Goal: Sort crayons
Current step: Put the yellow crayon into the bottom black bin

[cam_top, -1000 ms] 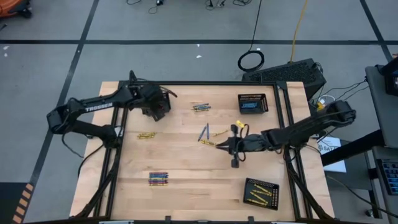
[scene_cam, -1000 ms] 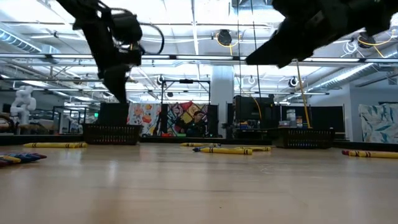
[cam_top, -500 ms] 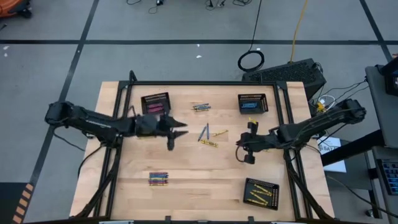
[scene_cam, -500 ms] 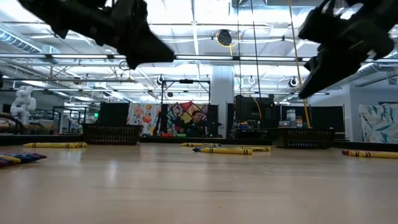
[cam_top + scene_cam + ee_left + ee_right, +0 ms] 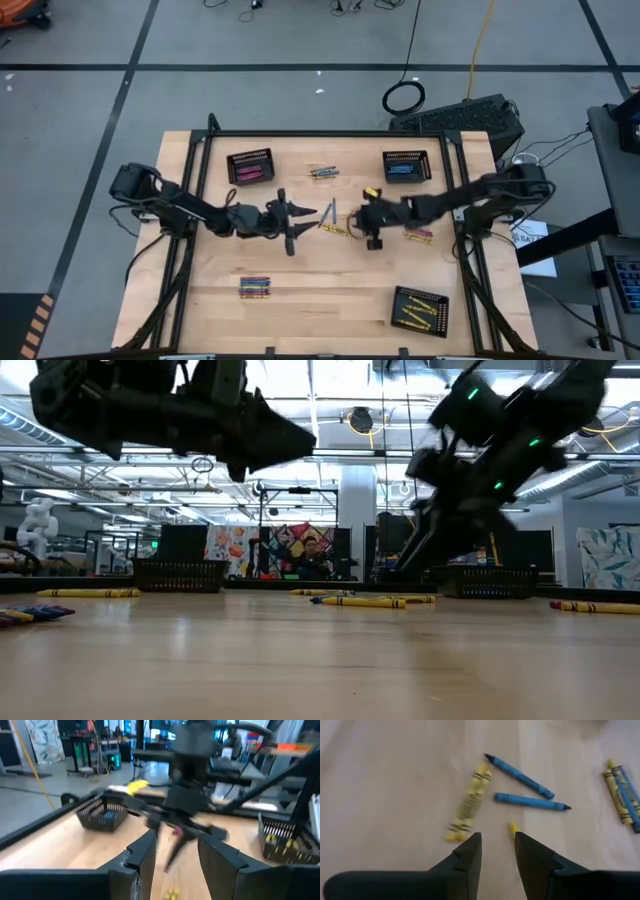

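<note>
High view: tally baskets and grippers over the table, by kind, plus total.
Baskets: 3
Grippers: 2 (left gripper, right gripper)
Total: 5

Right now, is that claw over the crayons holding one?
No, the right gripper is open and empty, with two blue crayons lying on the table ahead.

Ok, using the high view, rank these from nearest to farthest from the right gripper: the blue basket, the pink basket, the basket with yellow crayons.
Measured from the right gripper, near the table's middle:
1. The blue basket, at the far edge on the right arm's side.
2. The basket with yellow crayons, at the near right corner.
3. The pink basket, at the far edge on the left arm's side.
</note>
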